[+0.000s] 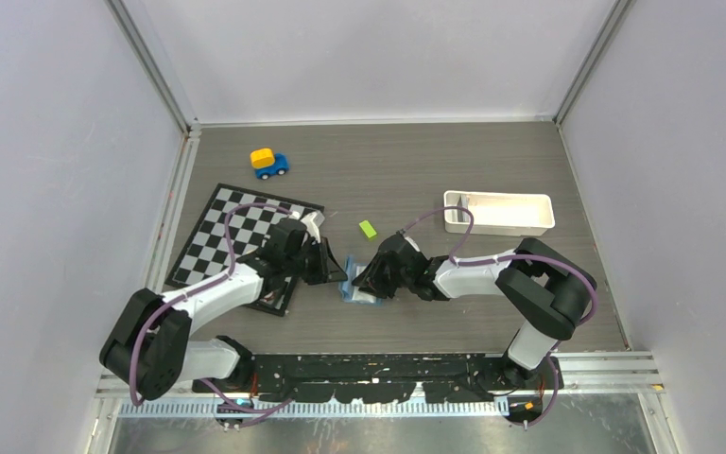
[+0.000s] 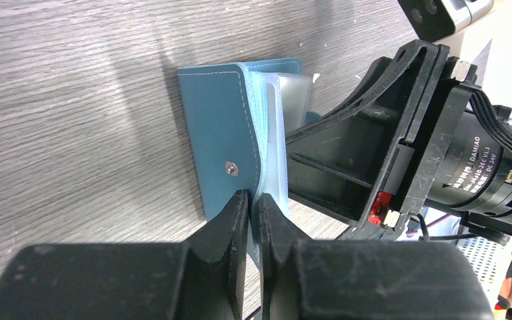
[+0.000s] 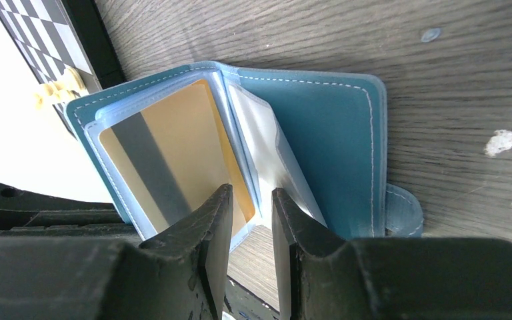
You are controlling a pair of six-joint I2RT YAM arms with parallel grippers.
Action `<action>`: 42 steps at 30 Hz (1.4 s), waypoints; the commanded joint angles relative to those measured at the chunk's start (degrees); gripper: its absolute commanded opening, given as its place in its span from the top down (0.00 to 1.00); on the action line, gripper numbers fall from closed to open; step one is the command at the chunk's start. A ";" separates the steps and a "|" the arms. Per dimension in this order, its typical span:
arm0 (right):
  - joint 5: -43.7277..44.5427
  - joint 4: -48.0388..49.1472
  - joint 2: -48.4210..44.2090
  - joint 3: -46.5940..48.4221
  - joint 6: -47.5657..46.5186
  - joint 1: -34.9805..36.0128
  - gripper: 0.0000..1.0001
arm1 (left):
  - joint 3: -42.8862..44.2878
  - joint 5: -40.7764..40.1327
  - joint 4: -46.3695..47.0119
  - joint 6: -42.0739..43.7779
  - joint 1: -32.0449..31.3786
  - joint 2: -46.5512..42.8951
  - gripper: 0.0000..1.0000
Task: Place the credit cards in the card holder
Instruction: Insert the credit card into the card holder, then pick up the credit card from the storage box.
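The teal-blue card holder [image 1: 356, 289] lies open on the table between both grippers. My left gripper [image 2: 254, 201] is shut on the edge of its cover [image 2: 217, 127], near the snap button. In the right wrist view a tan-gold credit card [image 3: 173, 150] with a grey stripe sits inside a clear sleeve of the holder [image 3: 327, 147]. My right gripper [image 3: 251, 200] hovers at that sleeve's lower corner, jaws slightly apart with bare table showing between them. A dark flat shape [image 1: 280, 301] lies partly under the left arm; I cannot tell whether it is cards.
A checkerboard mat [image 1: 236, 232] lies at the left and shows in the right wrist view [image 3: 37, 33]. A lime-green block [image 1: 368, 229] sits behind the holder. A long white tray [image 1: 498, 211] is at the back right, a blue-yellow toy car [image 1: 268, 163] at the back.
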 commanded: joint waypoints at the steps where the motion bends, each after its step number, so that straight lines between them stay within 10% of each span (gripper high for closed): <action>1: 1.98 -4.26 0.47 -0.35 -0.19 0.64 0.66 | -0.08 -1.58 -1.29 0.52 0.20 2.27 0.89; 32: 23.16 -27.96 -20.14 2.92 -14.94 0.01 0.47 | 2.32 -12.11 -11.71 1.87 0.20 1.79 0.92; 42: 18.20 -45.79 -24.86 14.94 -42.19 -21.05 0.27 | 1.79 -9.34 -7.93 1.67 0.21 3.70 0.94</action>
